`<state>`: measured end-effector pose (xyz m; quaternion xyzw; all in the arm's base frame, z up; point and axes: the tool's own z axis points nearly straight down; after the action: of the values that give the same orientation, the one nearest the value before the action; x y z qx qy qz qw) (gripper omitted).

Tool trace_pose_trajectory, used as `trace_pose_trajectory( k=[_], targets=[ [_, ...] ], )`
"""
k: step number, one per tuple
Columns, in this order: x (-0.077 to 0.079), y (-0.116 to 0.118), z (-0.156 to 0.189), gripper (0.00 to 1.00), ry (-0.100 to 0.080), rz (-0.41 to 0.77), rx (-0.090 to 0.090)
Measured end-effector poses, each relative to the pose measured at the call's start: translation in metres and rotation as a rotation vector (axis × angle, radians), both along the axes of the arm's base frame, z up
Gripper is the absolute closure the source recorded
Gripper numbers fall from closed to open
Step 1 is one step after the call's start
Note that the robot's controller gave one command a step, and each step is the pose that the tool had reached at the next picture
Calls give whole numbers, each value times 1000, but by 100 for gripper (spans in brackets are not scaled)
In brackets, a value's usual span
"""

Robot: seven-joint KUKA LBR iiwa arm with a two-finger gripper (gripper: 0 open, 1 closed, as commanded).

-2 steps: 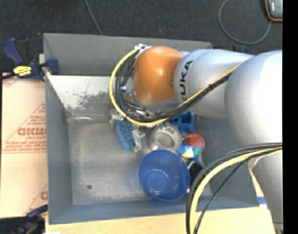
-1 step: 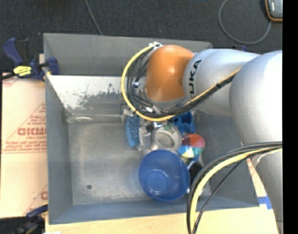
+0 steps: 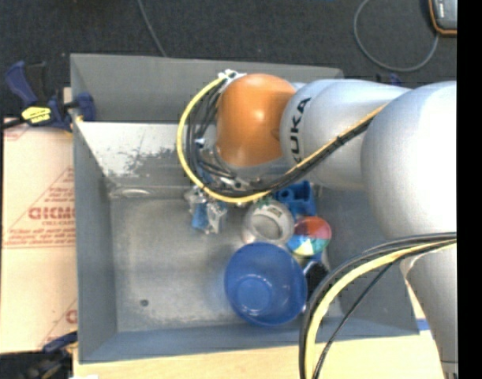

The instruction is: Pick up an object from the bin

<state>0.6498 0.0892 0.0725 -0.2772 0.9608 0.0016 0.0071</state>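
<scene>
The pincer (image 3: 205,212) hangs beneath the arm's orange dome-shaped cover (image 3: 252,121), up and to the left of the deep round blue plastic bowl (image 3: 264,287), above bare floor of the grey metal bin (image 3: 130,275). Whether it is apart or together I cannot tell, and a small blue patch at its tip is too unclear to call a thing. Of the loose things, the nearest to it is a squat silvery-white ring with a pale hollow middle (image 3: 268,223), lying flat just above the bowl's rim. Up and to the right of the bowl, close beside that ring, sits a small ball patched in red, yellow, blue and white (image 3: 311,237). Farther above the bowl, beyond the ring, a bright blue blocky plastic piece (image 3: 300,196) lies partly under the arm. The bowl stands upright with its mouth open upward.
</scene>
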Motion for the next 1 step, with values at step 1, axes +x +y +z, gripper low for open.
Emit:
trace_pose_trajectory(
  k=[1],
  targets=[
    [0, 0, 0, 100, 0, -1, 0]
  ],
)
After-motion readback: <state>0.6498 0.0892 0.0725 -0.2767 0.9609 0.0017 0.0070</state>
